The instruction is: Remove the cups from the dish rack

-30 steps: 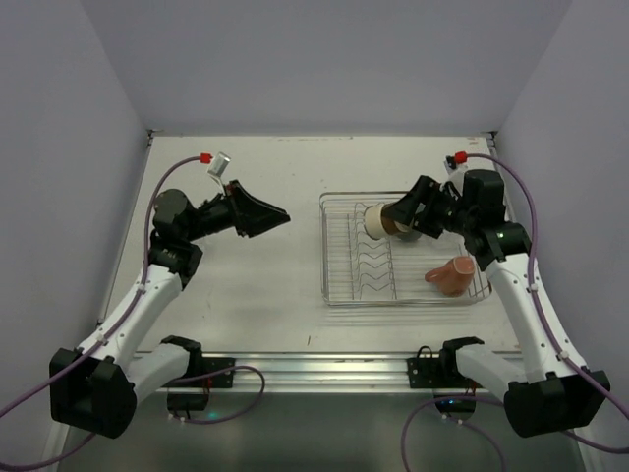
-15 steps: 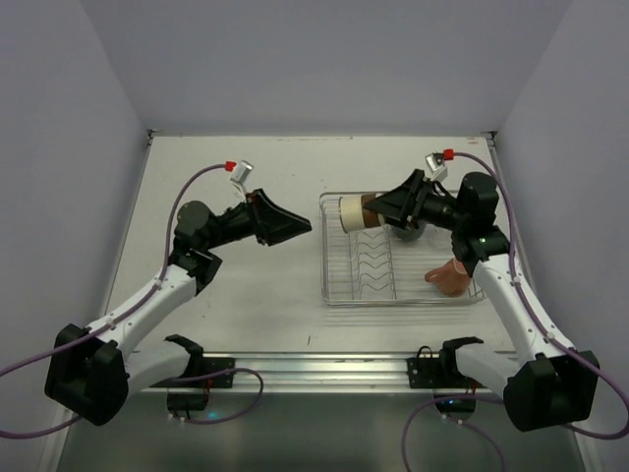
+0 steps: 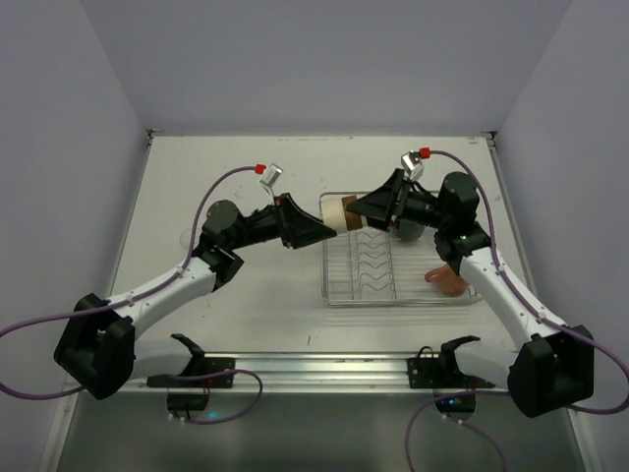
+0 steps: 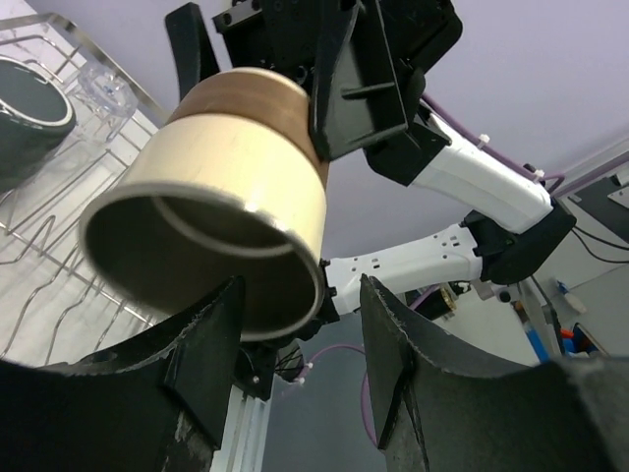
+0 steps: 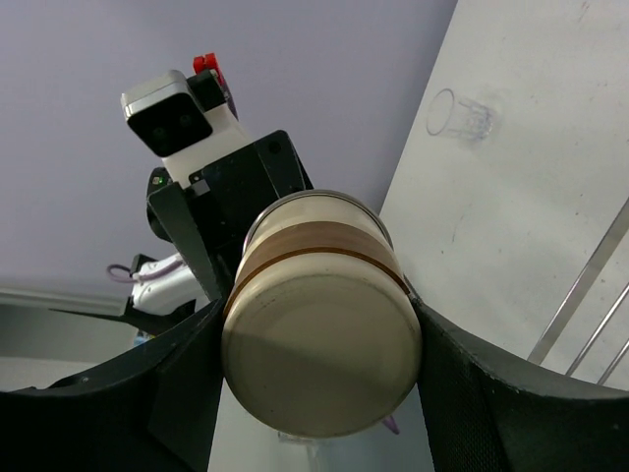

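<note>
One dish rack, one cream cup, one grey mug, one pink cup, two tumblers.

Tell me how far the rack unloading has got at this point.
Done: one clear tumbler stands on the table, outside the dish rack. In hand: the right gripper holds the cream cup, its mouth between the left gripper's open jaws. Left: the dark grey mug and the salmon-pink cup sit in the rack.

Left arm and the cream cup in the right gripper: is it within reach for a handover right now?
Probably yes. The left gripper is open right at the cream cup's mouth end, with nothing between; the right gripper holds only the banded base end.
</note>
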Available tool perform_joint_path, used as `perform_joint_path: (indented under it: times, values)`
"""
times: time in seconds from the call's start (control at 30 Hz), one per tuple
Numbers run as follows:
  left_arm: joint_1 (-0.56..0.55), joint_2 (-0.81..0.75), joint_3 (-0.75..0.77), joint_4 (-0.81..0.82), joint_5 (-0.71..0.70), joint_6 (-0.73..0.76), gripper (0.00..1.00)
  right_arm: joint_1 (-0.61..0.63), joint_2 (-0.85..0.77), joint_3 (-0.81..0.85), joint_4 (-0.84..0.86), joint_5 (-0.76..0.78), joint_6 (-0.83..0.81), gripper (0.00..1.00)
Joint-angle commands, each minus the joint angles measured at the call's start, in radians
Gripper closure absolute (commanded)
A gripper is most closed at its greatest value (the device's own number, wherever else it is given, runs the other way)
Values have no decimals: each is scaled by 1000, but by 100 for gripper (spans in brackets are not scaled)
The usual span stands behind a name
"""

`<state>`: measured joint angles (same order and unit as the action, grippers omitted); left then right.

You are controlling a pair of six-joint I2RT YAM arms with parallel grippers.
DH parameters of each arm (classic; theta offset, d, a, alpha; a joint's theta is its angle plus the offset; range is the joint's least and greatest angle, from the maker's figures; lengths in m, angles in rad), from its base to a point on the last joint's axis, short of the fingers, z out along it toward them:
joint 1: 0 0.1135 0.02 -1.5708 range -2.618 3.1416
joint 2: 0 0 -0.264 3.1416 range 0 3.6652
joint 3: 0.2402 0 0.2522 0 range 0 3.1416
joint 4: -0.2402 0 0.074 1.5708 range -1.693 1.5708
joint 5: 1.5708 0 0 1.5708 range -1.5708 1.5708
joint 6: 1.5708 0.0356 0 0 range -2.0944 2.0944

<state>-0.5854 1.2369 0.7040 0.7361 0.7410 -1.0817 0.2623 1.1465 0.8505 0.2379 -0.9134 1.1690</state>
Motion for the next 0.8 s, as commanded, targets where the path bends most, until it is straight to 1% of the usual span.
perform_joint_path:
  times: [0.0,0.17,0.27,0.3,0.33,0.37,0.4,0.43,0.47,0.5,0.53,0.57,0.6,0.63,0.67,0.7,0.73,0.77]
  values:
    - [-27,19,72,78,-35,8,46,40,21,19,78,2,31,100]
    - [-40,42,106,77,-45,11,47,80,42,24,83,19,29,100]
    - [-40,52,117,66,-43,17,72,89,45,30,74,27,23,100]
    - [-40,52,118,51,-43,20,91,87,44,38,66,30,12,100]
    - [-40,50,120,28,-43,29,100,87,42,44,36,37,3,97]
    - [-40,49,129,2,-46,57,100,87,39,51,9,44,-29,91]
    - [-40,38,133,-59,-54,75,100,89,36,70,-14,50,-44,83]
    - [-40,32,137,-93,-60,94,100,89,30,76,-62,56,-58,64]
    - [-40,24,146,-122,-63,135,100,89,25,84,-95,74,-95,54]
    - [-37,3,152,-204,-80,161,100,84,21,111,-186,93,-126,46]
    - [-34,-7,163,-260,-90,219,100,83,16,130,-234,116,-161,30]
    - [-25,-19,192,-385,-118,251,100,80,7,171,-309,183,-233,21]
    - [-19,-28,210,-449,-133,287,100,78,2,191,-369,224,-264,14]
    - [-11,-45,224,-510,-144,349,100,77,-2,206,-470,260,-296,1]
    - [13,-57,236,-603,-158,377,100,72,-10,220,-512,290,-342,1]
    - [28,-77,256,-644,-164,406,100,63,-13,240,-544,339,-359,1]
    - [68,-86,259,-677,-160,445,100,57,-17,243,-596,353,-374,1]
    - [96,-96,261,-725,-137,460,100,37,-24,243,-610,360,-393,1]
